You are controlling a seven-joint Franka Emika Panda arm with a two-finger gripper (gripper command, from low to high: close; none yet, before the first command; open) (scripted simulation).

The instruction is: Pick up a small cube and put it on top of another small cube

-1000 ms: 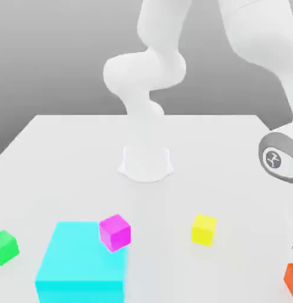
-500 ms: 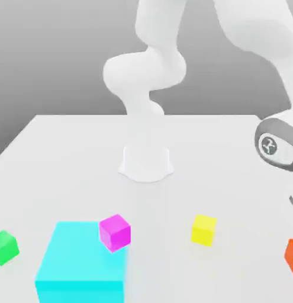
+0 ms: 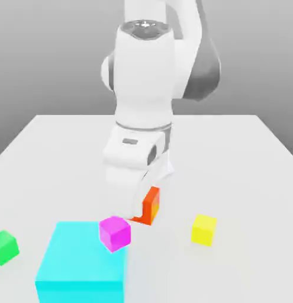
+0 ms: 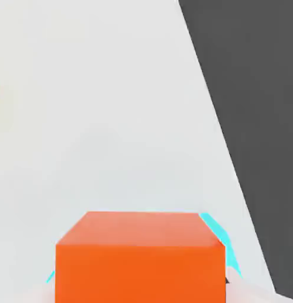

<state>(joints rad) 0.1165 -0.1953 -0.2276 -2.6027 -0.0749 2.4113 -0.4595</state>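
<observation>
Change: a second ago my small orange-red cube (image 3: 151, 205) sat at the near right corner of the white table (image 3: 243, 148), by the exterior view's right edge; now it hangs near the middle, lifted off the surface.
Meaning for the task: I judge the pick done and the carry under way; the stacking is not yet done.
Gripper: my gripper (image 3: 142, 207) is clamped on the orange-red cube, which in the hand view (image 4: 139, 257) sits close between my fingers.
Cube's place: above the table, just right of and behind the small magenta cube (image 3: 115, 232), left of the small yellow cube (image 3: 204, 229), apart from both.
Likely target: probably the magenta cube, though I cannot tell which small cube is meant.
Arm pose: swung from the exterior view's right to the centre, forearm upright, hand pointing down over the near half of the table.
Neighbours: large cyan block (image 3: 80, 266) under the magenta cube's near side; small green cube (image 3: 5, 247) far left.
</observation>
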